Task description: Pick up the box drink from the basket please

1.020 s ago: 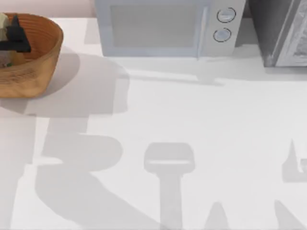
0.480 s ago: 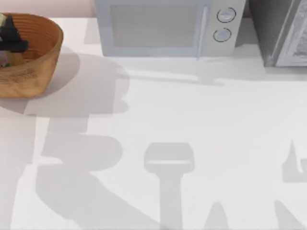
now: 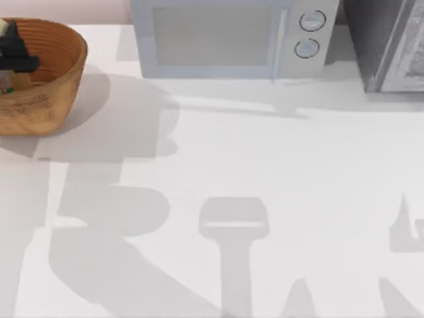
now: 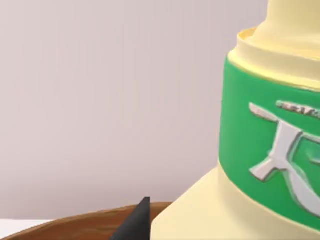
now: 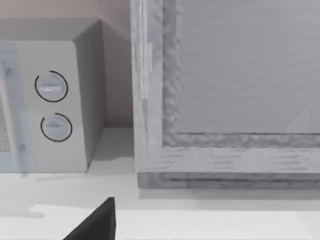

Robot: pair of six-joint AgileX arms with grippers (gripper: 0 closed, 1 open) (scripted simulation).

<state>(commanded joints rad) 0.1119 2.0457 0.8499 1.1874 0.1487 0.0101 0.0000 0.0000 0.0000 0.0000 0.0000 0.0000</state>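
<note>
Use the basket (image 3: 40,76) as your reference; it sits at the far left of the table (image 3: 265,199), as the top view shows. Nearest in the left wrist view is the box drink (image 4: 270,140), pale yellow-cream with a green band carrying a silver mark, standing upright inside the basket, whose brown rim (image 4: 75,225) curves below it. A dark fingertip (image 4: 132,222) of your left gripper (image 3: 16,53) shows just beside the carton's base. In the top view that gripper is down inside the basket over the carton (image 3: 5,30). You cannot tell how far its fingers are parted, nor whether they grip the carton. Right of the basket, against the back wall, stands the white microwave (image 3: 225,40). Beyond it, farther right, stands a grey appliance (image 3: 391,46). In the right wrist view a dark part of your right gripper (image 5: 95,225) shows, facing that appliance (image 5: 225,100).
</note>
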